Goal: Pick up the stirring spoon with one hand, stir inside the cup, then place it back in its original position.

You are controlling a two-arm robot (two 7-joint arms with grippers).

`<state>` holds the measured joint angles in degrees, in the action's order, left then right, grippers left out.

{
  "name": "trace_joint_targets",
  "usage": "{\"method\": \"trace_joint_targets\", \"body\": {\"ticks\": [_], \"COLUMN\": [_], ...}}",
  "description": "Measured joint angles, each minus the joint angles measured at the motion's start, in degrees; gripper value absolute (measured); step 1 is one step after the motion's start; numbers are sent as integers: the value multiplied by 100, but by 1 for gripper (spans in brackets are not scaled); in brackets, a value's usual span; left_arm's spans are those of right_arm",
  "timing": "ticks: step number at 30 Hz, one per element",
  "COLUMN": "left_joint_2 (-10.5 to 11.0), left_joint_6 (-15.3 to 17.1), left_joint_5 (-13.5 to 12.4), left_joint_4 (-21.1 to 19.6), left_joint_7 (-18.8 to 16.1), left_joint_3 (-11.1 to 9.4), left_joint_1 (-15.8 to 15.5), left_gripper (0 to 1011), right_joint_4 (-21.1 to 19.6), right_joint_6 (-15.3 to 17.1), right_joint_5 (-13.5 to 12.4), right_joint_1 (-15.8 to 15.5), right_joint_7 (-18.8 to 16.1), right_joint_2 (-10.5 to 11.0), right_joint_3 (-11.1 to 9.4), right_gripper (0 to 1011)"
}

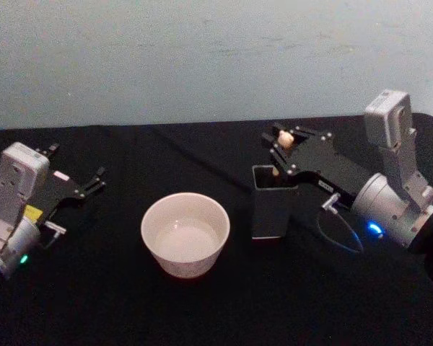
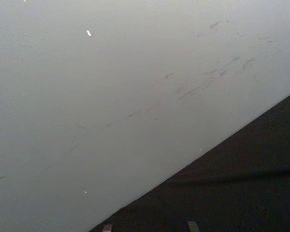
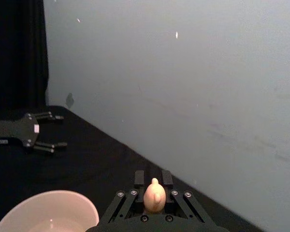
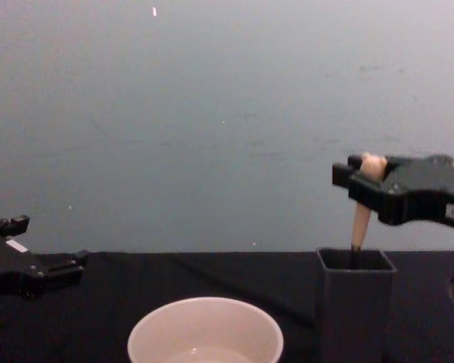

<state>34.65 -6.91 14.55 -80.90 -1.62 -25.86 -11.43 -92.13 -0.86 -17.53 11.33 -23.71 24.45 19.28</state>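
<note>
The stirring spoon (image 4: 361,219) is held upright with its lower end in a tall dark square holder (image 4: 355,302), its bear-head knob (image 1: 285,139) at the top. My right gripper (image 4: 361,175) is shut on the spoon's upper handle just below the knob, whose lower end is hidden inside the holder. From the right wrist, the knob (image 3: 154,195) sits between the fingers (image 3: 139,178). The cream-white cup (image 1: 185,234) stands on the black table to the left of the holder, holding a little clear liquid. My left gripper (image 1: 78,162) rests open at the far left, away from both.
A black cloth (image 1: 115,303) covers the table, which ends at a pale grey wall (image 1: 202,58) close behind. A cable (image 1: 343,238) loops off the right wrist next to the holder. Free table lies between the cup and the left gripper.
</note>
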Motion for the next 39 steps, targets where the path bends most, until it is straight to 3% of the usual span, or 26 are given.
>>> {"method": "trace_joint_targets", "body": {"ticks": [18, 39], "left_joint_2": [0, 0], "left_joint_6": [0, 0], "left_joint_5": [0, 0], "left_joint_4": [0, 0], "left_joint_7": [0, 0], "left_joint_3": [0, 0], "left_joint_1": [0, 0], "left_gripper": [1001, 1001], "right_joint_4": [361, 414], "right_joint_6": [244, 351], "right_joint_5": [8, 75], "right_joint_1": [-88, -145], "right_joint_7": [247, 292], "right_joint_2": [-230, -259], "right_joint_3": [-29, -56], "right_gripper": [213, 213]}}
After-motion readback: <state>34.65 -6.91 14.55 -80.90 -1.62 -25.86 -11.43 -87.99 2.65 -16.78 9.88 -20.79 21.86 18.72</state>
